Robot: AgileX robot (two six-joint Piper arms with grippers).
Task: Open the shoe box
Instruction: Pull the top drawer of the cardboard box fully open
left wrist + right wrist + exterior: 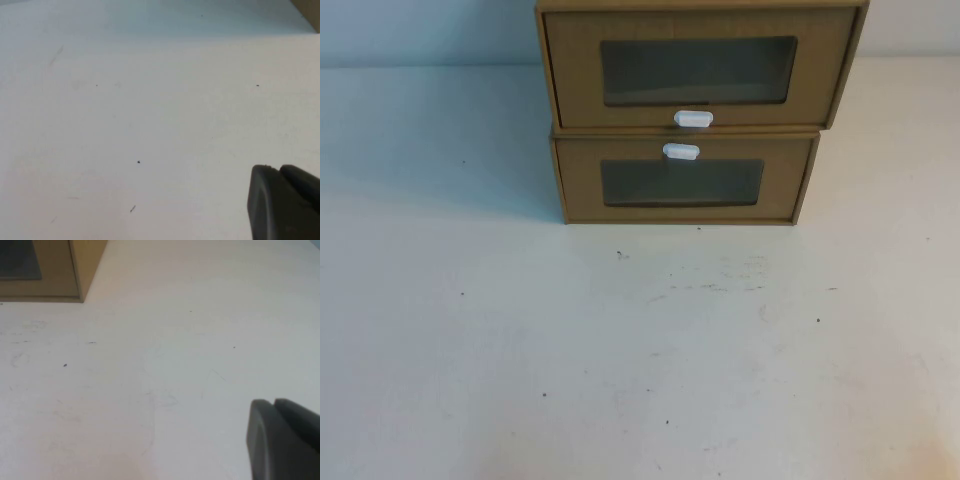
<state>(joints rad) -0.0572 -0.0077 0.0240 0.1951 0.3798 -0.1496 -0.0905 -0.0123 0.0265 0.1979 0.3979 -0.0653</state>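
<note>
Two brown cardboard shoe boxes stand stacked at the far middle of the white table. The upper box (pixel 700 62) and the lower box (pixel 685 180) each have a dark window and a small white handle: upper handle (pixel 693 119), lower handle (pixel 681 152). Both fronts look closed. Neither arm shows in the high view. My left gripper (pixel 276 170) hovers shut over bare table, holding nothing. My right gripper (pixel 273 403) is shut and empty too, with a corner of the lower box (pixel 60 270) some way ahead of it.
The white table (pixel 640 350) carries small dark specks and faint scuffs. A sliver of brown box (pixel 311 11) edges the left wrist view. A pale wall rises behind the boxes.
</note>
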